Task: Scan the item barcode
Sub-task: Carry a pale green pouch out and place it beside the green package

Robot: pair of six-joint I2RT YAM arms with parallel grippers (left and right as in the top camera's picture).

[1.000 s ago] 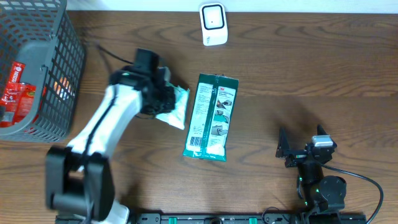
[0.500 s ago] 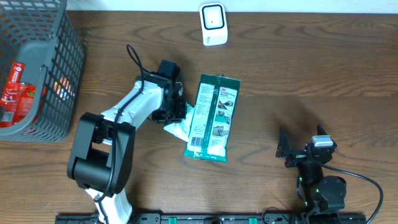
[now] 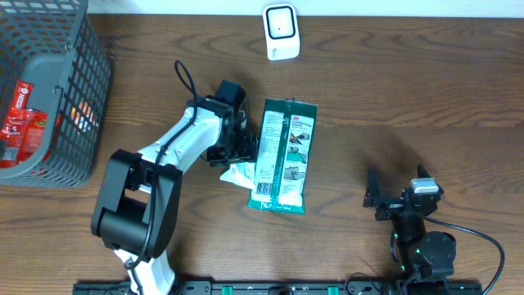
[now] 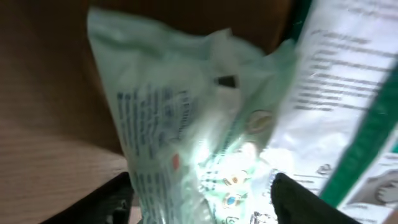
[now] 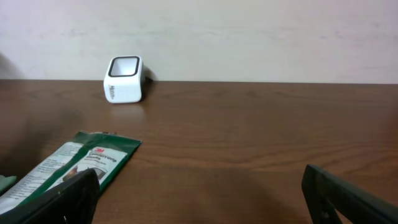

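A: Black right tool (image 5: 205, 196), nearest at 5 o'clock?
B: Wide, empty. Midway up the counter (image 3: 409, 98), the left tool (image 4: 208, 199) brought the white pouch (image 3: 236, 172) in from 9 o'clock and has just spread its jaws. The pouch lies loose against the green packet (image 3: 282, 156), at its 9 o'clock edge.
A: Meaning?
B: Set down, I judge, not scanned. The scanner (image 3: 280, 31) stands well apart at 12 o'clock.
A: Basket (image 3: 74, 98)?
B: At 10 o'clock, holding a red packet (image 3: 18, 111) and something orange (image 3: 82, 115) I cannot name.
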